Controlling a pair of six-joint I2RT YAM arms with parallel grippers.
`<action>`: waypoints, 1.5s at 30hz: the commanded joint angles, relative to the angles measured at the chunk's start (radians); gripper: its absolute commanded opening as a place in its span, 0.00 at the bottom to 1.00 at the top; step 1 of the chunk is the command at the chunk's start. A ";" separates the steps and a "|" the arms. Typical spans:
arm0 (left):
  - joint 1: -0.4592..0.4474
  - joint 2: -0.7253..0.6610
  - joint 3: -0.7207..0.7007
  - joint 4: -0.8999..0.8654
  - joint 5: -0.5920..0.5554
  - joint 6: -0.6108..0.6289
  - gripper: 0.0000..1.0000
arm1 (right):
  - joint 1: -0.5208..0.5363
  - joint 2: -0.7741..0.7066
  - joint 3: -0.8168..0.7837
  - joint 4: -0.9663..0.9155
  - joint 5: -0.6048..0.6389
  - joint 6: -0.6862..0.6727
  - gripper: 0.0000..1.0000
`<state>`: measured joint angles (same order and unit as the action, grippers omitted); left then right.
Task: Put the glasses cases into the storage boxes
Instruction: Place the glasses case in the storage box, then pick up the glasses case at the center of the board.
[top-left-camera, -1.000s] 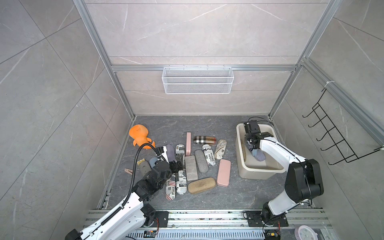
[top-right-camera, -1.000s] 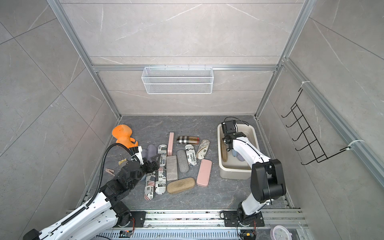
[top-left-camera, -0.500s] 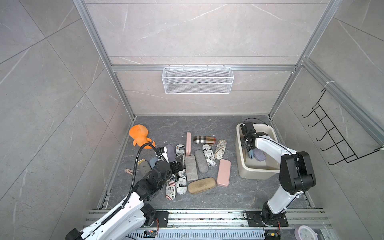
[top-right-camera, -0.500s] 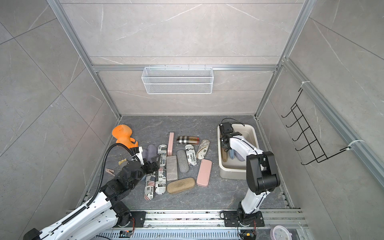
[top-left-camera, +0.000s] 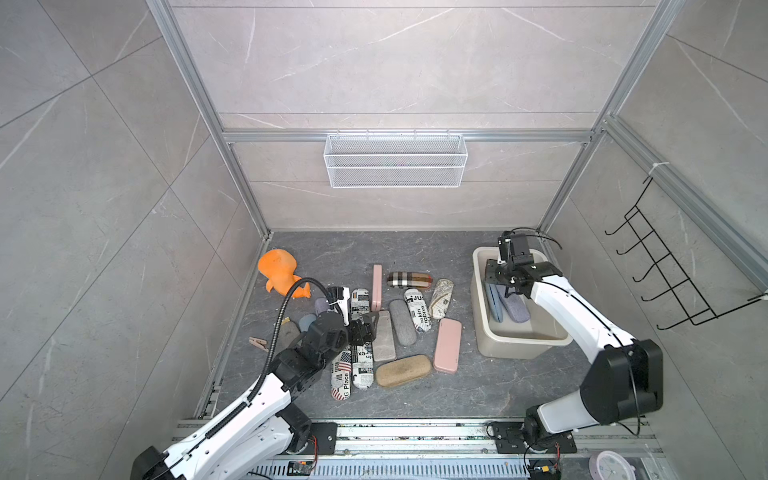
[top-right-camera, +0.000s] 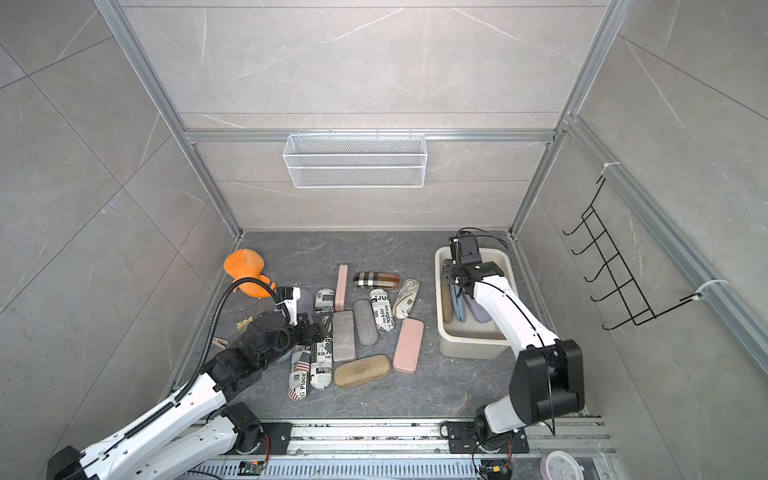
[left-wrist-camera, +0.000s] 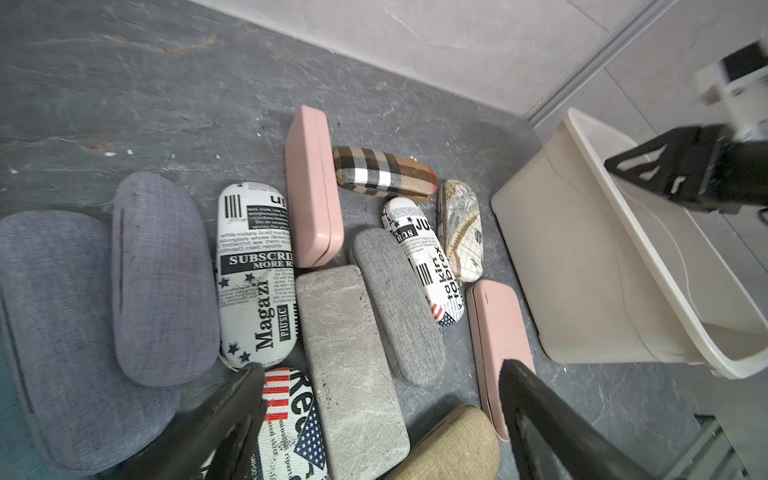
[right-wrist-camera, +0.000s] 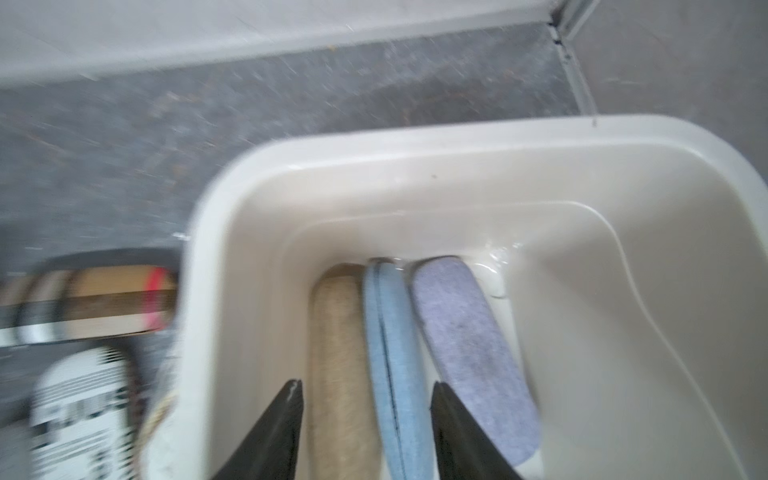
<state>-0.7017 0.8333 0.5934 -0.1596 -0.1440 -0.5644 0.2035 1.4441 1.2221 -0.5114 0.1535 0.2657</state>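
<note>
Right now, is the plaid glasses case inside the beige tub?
No: the plaid case lies on the floor among the loose cases, outside the tub.

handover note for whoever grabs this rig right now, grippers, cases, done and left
The left gripper is open and empty, above the marbled grey case in the floor pile.
The right gripper is open and empty, over the tub.
Done: tan case, blue case and lilac case lie in the tub.
Left: over a dozen cases on the floor, among them the plaid case and the pink case. The orange plush toy is not part of the job.
</note>
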 joint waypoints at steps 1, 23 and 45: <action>-0.002 0.065 0.084 -0.085 0.091 0.072 0.89 | 0.021 -0.128 -0.064 0.031 -0.233 0.074 0.52; 0.037 0.601 0.442 -0.259 -0.149 0.013 0.87 | 0.117 -0.314 -0.164 0.006 -0.233 0.085 0.65; 0.135 1.075 0.801 -0.320 -0.078 0.183 0.60 | 0.117 -0.356 -0.224 0.039 -0.216 0.083 0.65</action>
<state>-0.5671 1.8805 1.3563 -0.4320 -0.2073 -0.4030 0.3161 1.1038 1.0119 -0.4961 -0.0681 0.3447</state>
